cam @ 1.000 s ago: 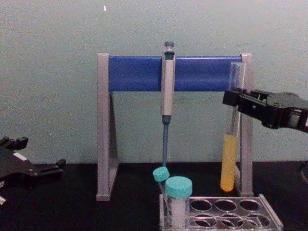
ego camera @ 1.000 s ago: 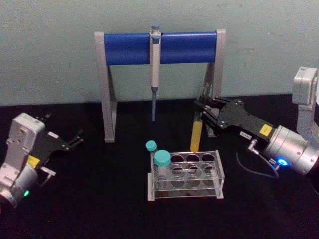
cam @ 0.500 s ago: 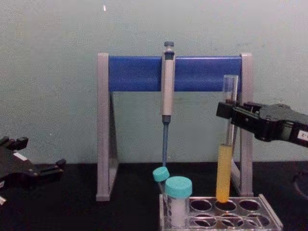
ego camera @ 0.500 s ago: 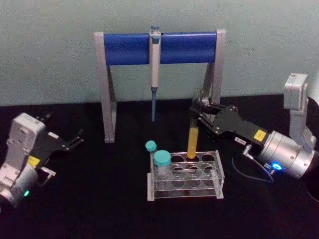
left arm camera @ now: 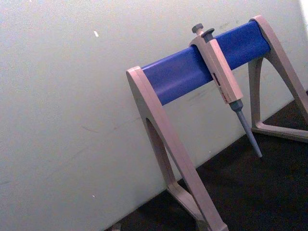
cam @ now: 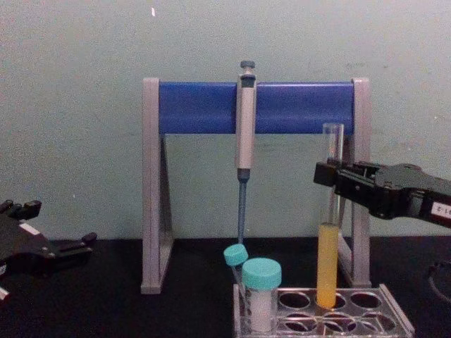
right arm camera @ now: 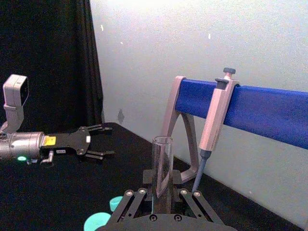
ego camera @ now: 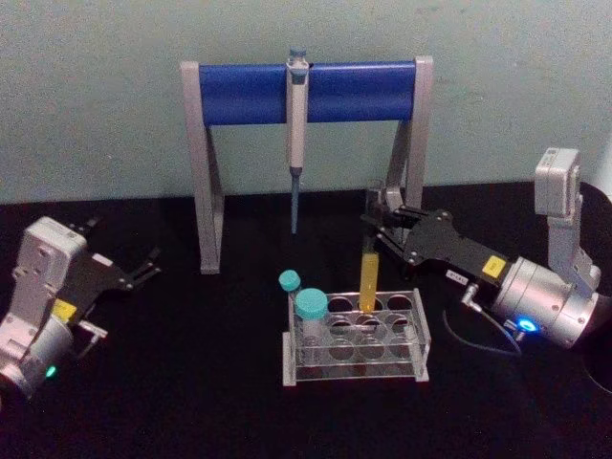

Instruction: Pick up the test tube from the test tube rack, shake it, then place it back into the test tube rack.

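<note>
On a black table point(ego camera: 191, 402) before a pale wall point(ego camera: 96, 96), the test tube point(ego camera: 369, 273) is held upright by the right gripper point(ego camera: 376, 226), which is clamped on its clear upper part. The arm is stretched in level from the right. The tube's bottom is set in the middle back-row hole of the test tube rack point(ego camera: 356, 374). The left gripper point(ego camera: 145, 268) is parked at the left, fingers spread.

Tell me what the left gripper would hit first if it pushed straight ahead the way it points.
Probably the pipette stand's left leg: the open left gripper, parked on the left, aims toward it, though depth is hard to judge.
</note>
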